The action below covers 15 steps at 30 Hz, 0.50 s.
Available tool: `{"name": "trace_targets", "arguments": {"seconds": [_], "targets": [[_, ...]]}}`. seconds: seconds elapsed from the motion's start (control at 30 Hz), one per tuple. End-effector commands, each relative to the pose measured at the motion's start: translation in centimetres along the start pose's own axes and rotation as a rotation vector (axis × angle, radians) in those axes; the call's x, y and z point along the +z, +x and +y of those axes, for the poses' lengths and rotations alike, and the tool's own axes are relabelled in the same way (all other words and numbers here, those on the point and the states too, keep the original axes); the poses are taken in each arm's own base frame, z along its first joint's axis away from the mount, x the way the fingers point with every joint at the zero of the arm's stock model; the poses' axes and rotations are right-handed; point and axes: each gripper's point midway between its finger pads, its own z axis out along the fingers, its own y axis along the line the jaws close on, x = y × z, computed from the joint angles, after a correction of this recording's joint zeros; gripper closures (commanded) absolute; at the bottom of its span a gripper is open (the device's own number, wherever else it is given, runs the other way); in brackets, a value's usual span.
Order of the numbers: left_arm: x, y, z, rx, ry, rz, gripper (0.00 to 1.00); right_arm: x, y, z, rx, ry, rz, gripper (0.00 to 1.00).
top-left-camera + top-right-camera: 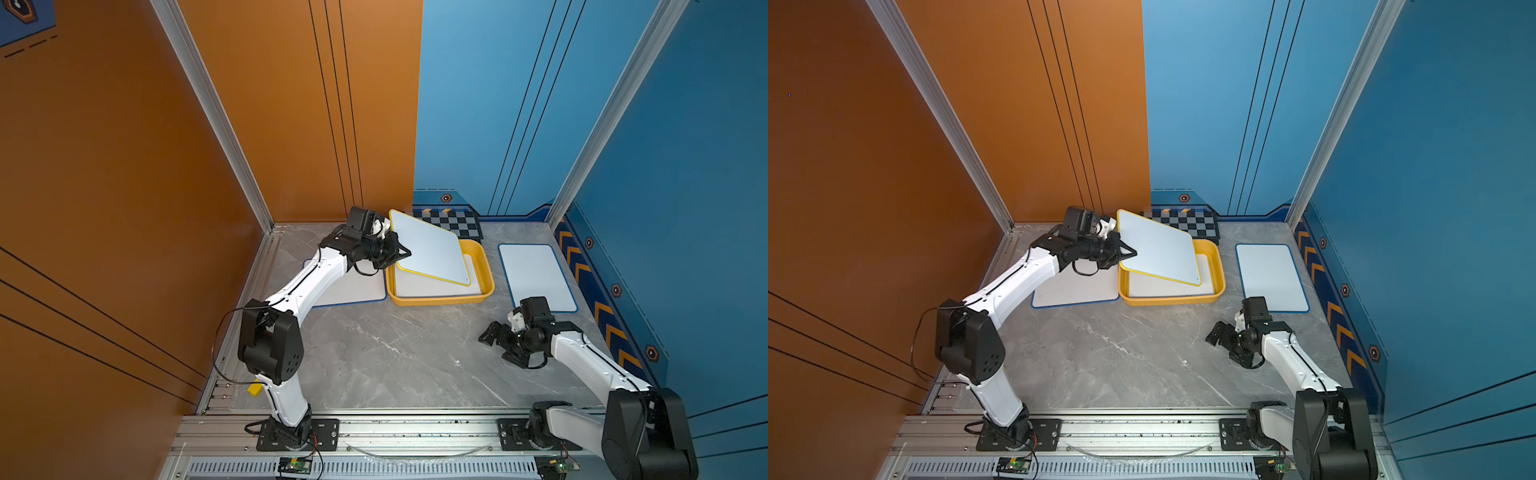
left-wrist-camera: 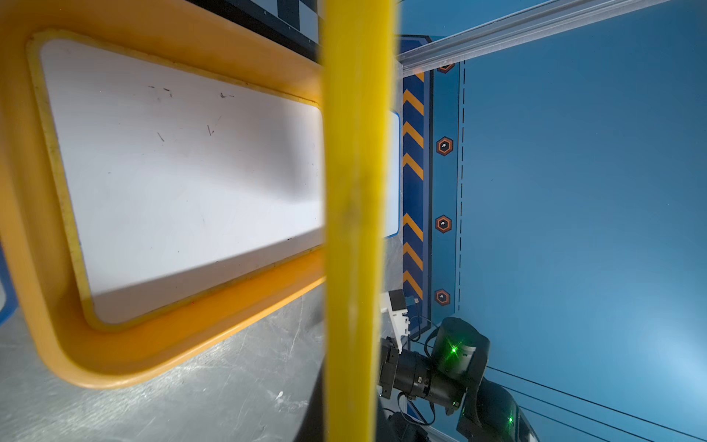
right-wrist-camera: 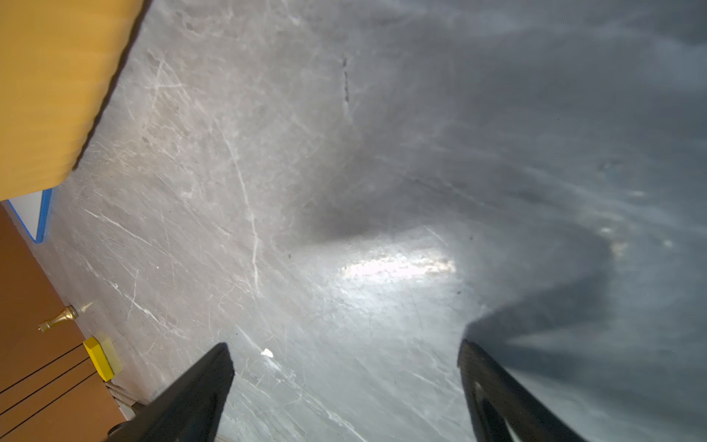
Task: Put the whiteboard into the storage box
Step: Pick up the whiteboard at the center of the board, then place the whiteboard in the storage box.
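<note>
Over storage box [image 1: 440,299] | L claw [image 1: 405,252] clenches whiteboard [image 1: 432,249] | R claw [image 1: 492,332] slack | 2nd board [image 2: 183,172] inside, prob.

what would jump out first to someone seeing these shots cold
The yellow-edged whiteboard stands out most: the left gripper is shut on its edge, holding it tilted over the yellow storage box at the back of the table, where another whiteboard already lies flat. Either side of the box lie blue-edged whiteboards, and the right gripper hangs open over the table.
</note>
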Motion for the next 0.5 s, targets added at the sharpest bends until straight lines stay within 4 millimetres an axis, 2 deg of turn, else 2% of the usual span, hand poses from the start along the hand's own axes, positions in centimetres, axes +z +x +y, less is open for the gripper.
{"name": "trace_targets", "arguments": {"seconds": [0.0, 0.47], "targets": [[-0.1, -0.7, -3.6, 0.079, 0.122, 0.009, 1.0, 0.0, -1.3, 0.3, -0.01, 0.004, -0.024, 0.06], [4.0, -0.2, 0.3, 0.027, 0.097, 0.116, 1.0, 1.4, -1.6, 0.3, -0.003, 0.003, 0.018, 0.07]]}}
